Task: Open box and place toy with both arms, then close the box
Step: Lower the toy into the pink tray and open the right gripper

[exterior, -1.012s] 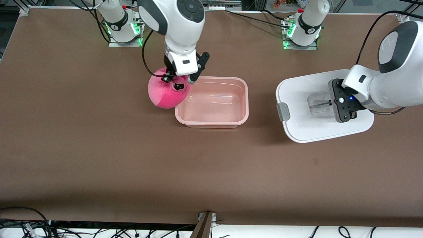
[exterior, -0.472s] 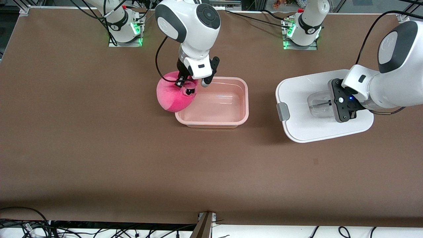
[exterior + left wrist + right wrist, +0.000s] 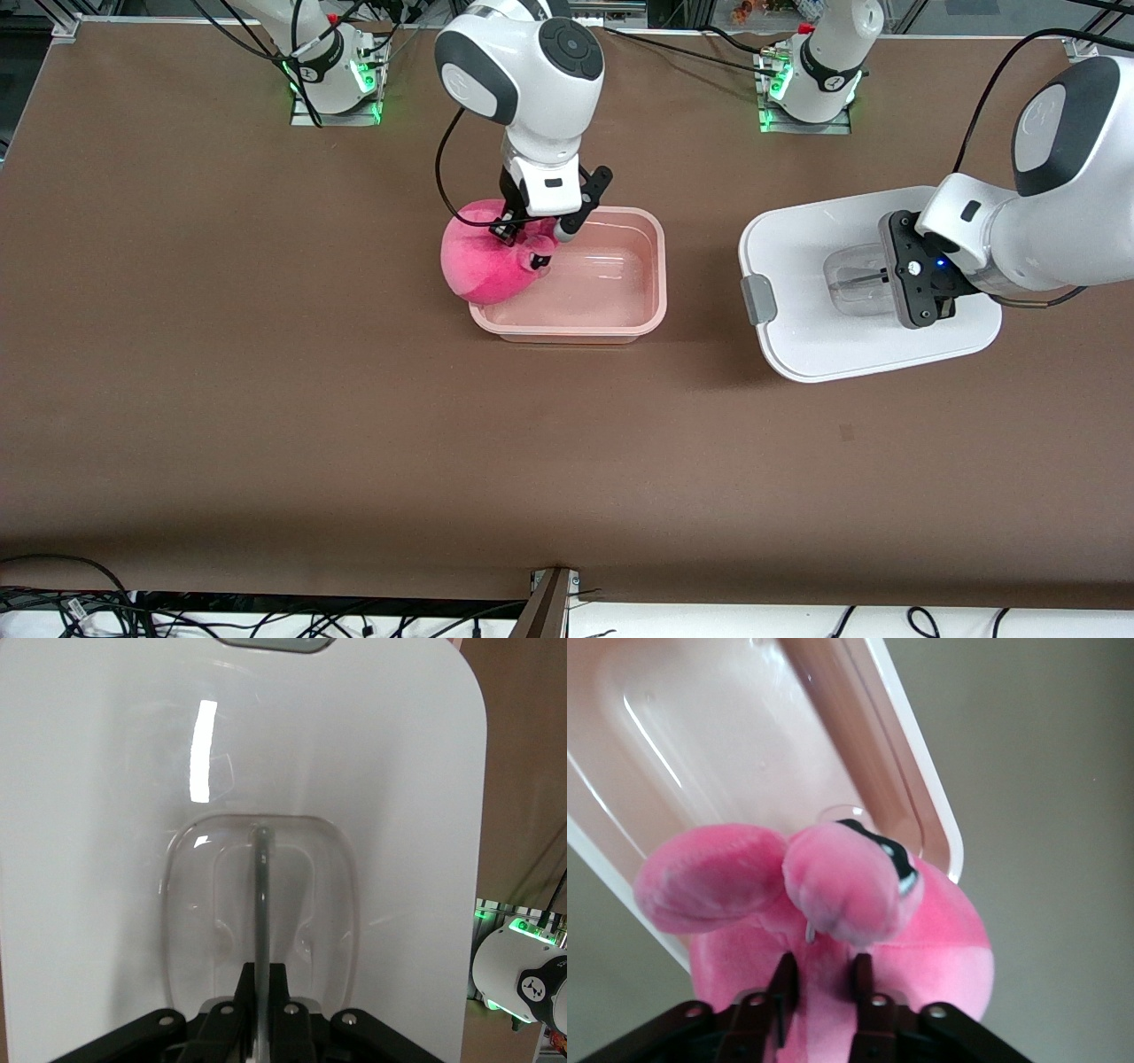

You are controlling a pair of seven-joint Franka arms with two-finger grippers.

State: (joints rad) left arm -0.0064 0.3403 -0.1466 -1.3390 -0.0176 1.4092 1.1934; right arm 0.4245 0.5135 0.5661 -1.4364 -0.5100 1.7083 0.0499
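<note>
The open pale pink box base [image 3: 651,292] sits mid-table. My right gripper [image 3: 523,237] is opening to release the hot-pink plush toy [image 3: 483,266] over the rim of the box at the right arm's end; in the right wrist view the toy [image 3: 921,930] is at the gripper [image 3: 822,979] above the box [image 3: 744,744]. The white lid [image 3: 797,337] is held up in the air toward the left arm's end. My left gripper [image 3: 886,277] is shut on the lid's handle bar [image 3: 263,895], which sits in a clear recess, in the left wrist view [image 3: 263,979].
A grey clip [image 3: 760,299] sits on the lid's edge that faces the box. The two arm bases [image 3: 332,66] [image 3: 811,75] stand along the table's farthest edge. Bare brown table [image 3: 443,443] stretches nearer the camera.
My right gripper has carried the toy toward the left arm's end, from beside the box to over its rim. The left gripper and lid have not moved.
</note>
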